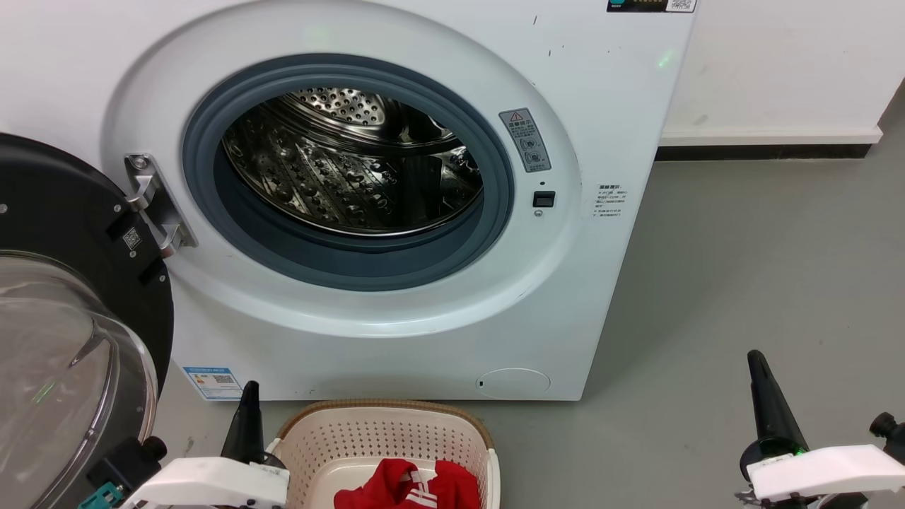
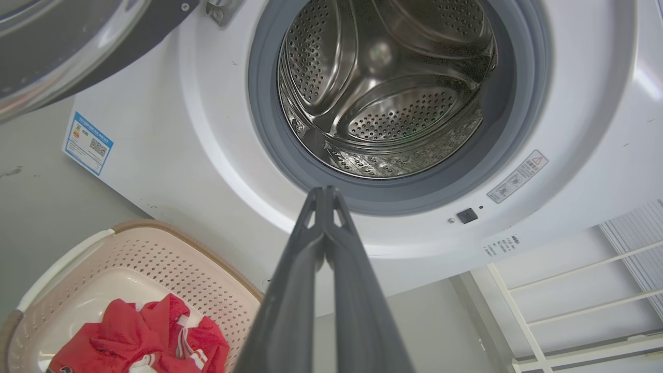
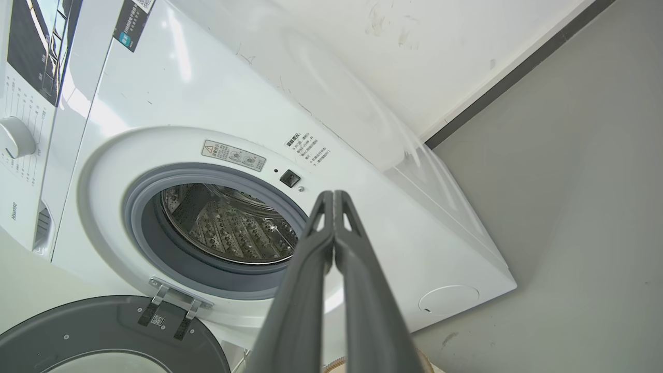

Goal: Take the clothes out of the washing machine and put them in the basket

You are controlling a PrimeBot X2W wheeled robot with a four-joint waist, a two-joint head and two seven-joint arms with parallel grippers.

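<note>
Lying crumpled in the basket (image 1: 382, 437), the clothes (image 1: 399, 482) — soft, light, limp red jersey — should pinch best at a raised fold. The drum (image 1: 339, 177) of the washing machine (image 1: 396, 332) looks empty. Left tool (image 2: 325, 191) and right tool (image 3: 333, 195) pressed together, empty.

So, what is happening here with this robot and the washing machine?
The robot is emptying the washing machine. The door stands open and the drum looks empty as far as it shows. The red clothes lie in the basket on the floor before the machine. Both the left gripper and the right gripper are shut and hold nothing.
</note>
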